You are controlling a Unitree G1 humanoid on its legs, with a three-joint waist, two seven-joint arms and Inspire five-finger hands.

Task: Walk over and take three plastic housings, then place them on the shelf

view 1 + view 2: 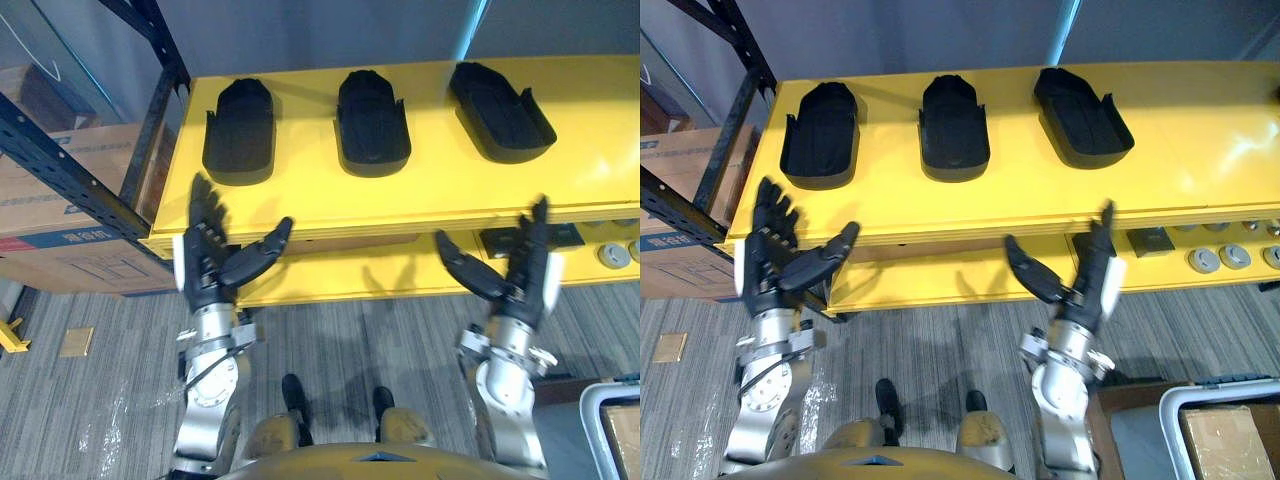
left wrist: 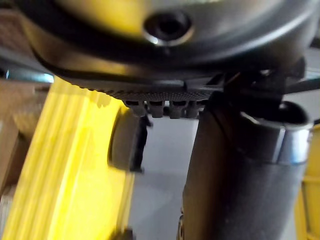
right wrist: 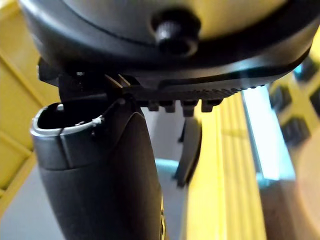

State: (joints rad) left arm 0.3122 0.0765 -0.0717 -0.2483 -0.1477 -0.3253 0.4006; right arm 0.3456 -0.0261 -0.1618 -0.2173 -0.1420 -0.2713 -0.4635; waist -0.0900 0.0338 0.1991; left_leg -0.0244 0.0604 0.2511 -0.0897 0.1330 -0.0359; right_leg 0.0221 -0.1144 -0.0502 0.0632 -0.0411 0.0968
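Note:
Three black plastic housings lie in a row on the yellow shelf (image 1: 590, 150): the left housing (image 1: 239, 130), the middle housing (image 1: 372, 122) and the right housing (image 1: 500, 110). My left hand (image 1: 208, 258) is held up in front of the shelf's front edge, below the left housing, open with fingers straight and thumb spread, holding nothing. Below the shelf's right part my right hand (image 1: 524, 272) is also open and empty, fingers pointing up at the shelf edge. One housing (image 2: 127, 147) shows past the left hand in its wrist view.
A dark metal rack post (image 1: 60, 165) and cardboard boxes (image 1: 60, 215) stand at the left. A lower yellow shelf (image 1: 1200, 262) holds small grey round parts. A white bin (image 1: 1230, 440) with a cardboard box sits on the floor at the lower right.

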